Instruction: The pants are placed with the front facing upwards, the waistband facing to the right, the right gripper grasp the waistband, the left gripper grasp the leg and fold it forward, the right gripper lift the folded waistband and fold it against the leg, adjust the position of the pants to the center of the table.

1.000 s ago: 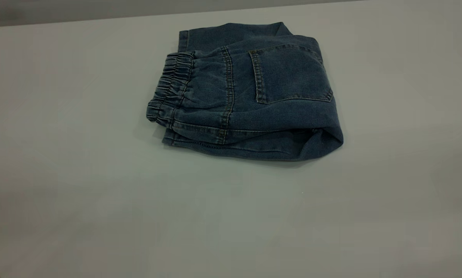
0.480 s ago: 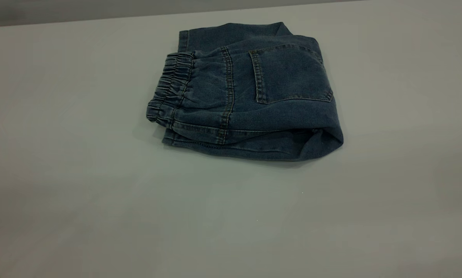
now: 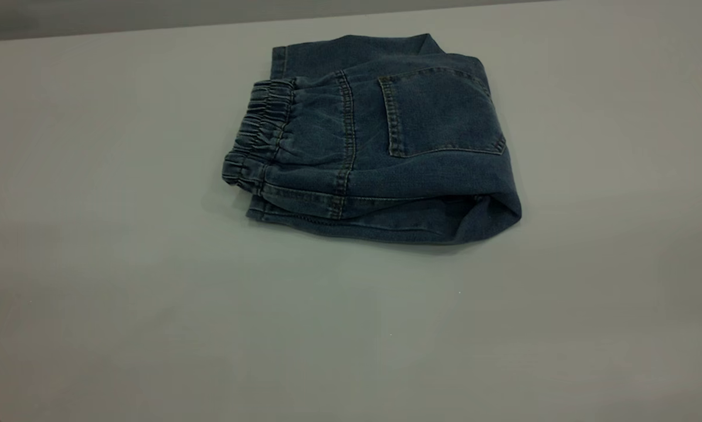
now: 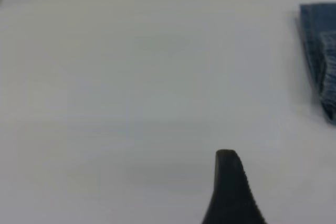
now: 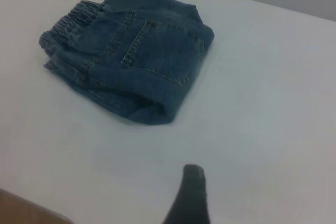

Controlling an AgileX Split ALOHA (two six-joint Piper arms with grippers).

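Left wrist view crops the pants (image 4: 321,56) at frame edge

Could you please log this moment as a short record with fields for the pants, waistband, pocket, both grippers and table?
pants: folded, lying flat on the table
waistband: on top, facing the exterior view's left
pocket: back patch pocket facing up
left gripper: away from the pants, over bare table, holding nothing
right gripper: away from the pants, holding nothing

L claw (image 4: 231,192) & R claw (image 5: 190,195) both raised, clear of cloth
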